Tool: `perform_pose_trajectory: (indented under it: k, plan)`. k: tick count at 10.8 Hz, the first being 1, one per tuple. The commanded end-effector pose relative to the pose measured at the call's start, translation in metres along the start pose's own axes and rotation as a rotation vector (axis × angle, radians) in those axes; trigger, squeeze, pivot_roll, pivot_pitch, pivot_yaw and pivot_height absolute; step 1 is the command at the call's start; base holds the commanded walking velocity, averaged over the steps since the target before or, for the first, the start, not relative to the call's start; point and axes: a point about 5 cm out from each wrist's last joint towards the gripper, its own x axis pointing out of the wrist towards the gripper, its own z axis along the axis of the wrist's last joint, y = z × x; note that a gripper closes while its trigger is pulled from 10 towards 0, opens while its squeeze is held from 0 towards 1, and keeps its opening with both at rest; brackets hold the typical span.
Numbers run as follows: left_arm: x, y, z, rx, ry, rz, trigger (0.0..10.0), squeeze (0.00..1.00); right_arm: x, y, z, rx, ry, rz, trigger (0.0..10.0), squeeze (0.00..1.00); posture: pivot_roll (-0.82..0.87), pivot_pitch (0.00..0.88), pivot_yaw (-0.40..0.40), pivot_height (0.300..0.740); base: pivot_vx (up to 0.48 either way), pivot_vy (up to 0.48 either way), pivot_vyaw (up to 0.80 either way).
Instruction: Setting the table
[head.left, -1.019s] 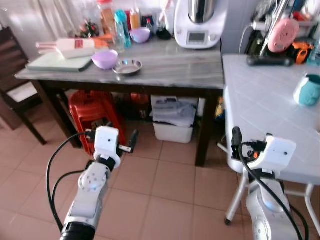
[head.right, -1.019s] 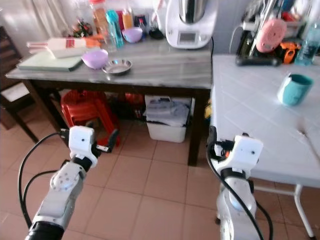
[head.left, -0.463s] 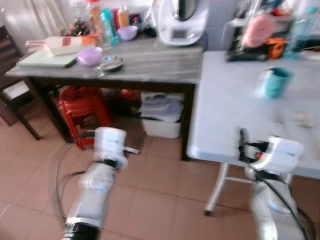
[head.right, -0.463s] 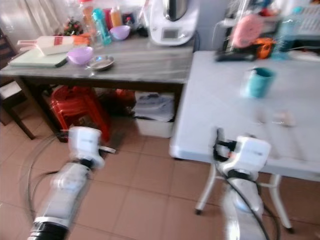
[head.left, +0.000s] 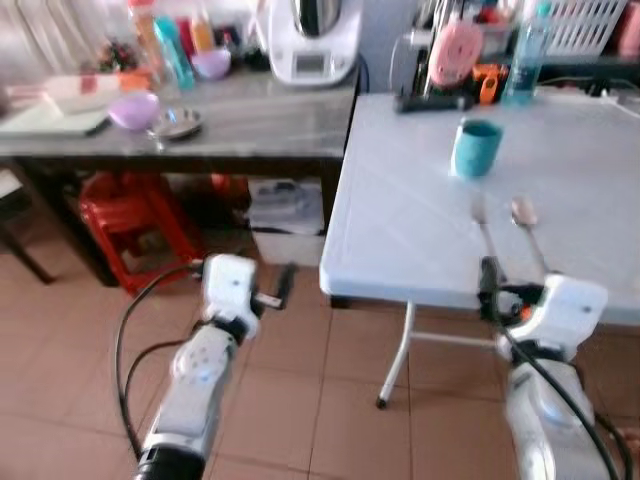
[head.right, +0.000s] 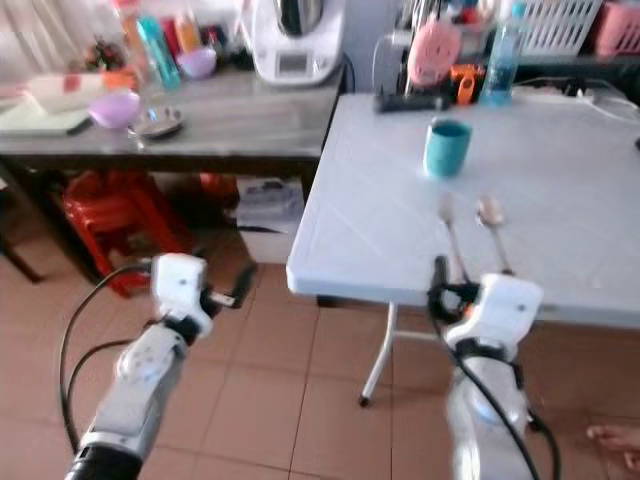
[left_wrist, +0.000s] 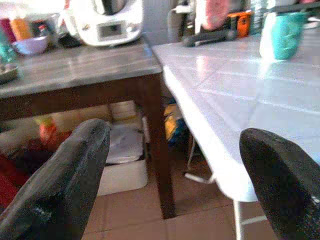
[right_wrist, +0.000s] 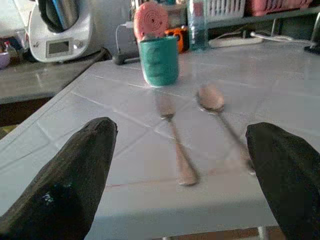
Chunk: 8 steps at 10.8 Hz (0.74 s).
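A white folding table (head.left: 400, 220) stands in front of me, slightly to the right. On it are a teal cup (head.left: 476, 148), a fork (head.left: 484, 225) and a spoon (head.left: 524, 225) lying side by side near the front edge. My right gripper (head.left: 495, 290) is open and empty, just above that front edge, facing the fork (right_wrist: 172, 135) and spoon (right_wrist: 212, 100). My left gripper (head.left: 275, 290) is open and empty over the floor, left of the table's corner. A purple bowl (head.left: 133, 110) and a metal dish (head.left: 175, 122) sit on the grey side table (head.left: 250, 110).
A white kitchen appliance (head.left: 308, 40) and bottles stand at the back of the grey table. A red stool (head.left: 125, 215) and a white bin (head.left: 285, 225) sit under it. A pink gadget (head.left: 455, 50) and a water bottle (head.left: 520, 50) stand at the white table's far edge.
The camera has swung right, so the white table with cup, fork and spoon now sits ahead. Both grippers stay open and empty, and the right one is now at the table's front edge.
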Motion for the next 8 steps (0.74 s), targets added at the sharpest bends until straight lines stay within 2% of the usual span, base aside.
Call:
perform_pose_trajectory:
  k: [1, 2, 5, 7, 8]
  plan:
    - [-0.0015, 0.0078, 0.0046, -0.003, -0.015, -0.004, 10.0, 0.0, 0.0006, 0.006, 0.0023, 0.012, -0.006, 0.014, 10.0, 0.0, -0.01, 0.0, 0.077, 0.74, 0.0, 0.0, 0.0]
    - [-0.0011, 0.0066, 0.0055, -0.011, -0.02, -0.019, 10.0, 0.0, 0.0006, 0.0057, 0.0023, 0.011, -0.006, 0.012, 10.0, 0.0, -0.01, 0.0, 0.077, 0.74, 0.0, 0.0, 0.0]
    - [-0.0004, 0.0013, 0.009, -0.045, -0.04, -0.081, 10.0, 0.0, 0.0002, 0.0054, 0.0022, 0.013, -0.004, 0.01, 10.0, 0.0, -0.01, 0.0, 0.08, 0.74, 0.0, 0.0, -0.67]
    - [-0.001, -0.0015, 0.0095, -0.065, -0.045, -0.109, 10.0, 0.0, 0.0003, 0.0054, 0.0022, 0.012, -0.004, 0.011, 10.0, 0.0, -0.02, 0.0, 0.078, 0.74, 0.296, 0.0, -0.53]
    - [-0.001, -0.0015, 0.0095, -0.067, -0.045, -0.11, 10.0, 0.0, 0.0004, 0.0056, 0.0021, 0.011, -0.004, 0.012, 10.0, 0.0, -0.02, 0.0, 0.078, 0.74, 0.315, 0.0, 0.0]
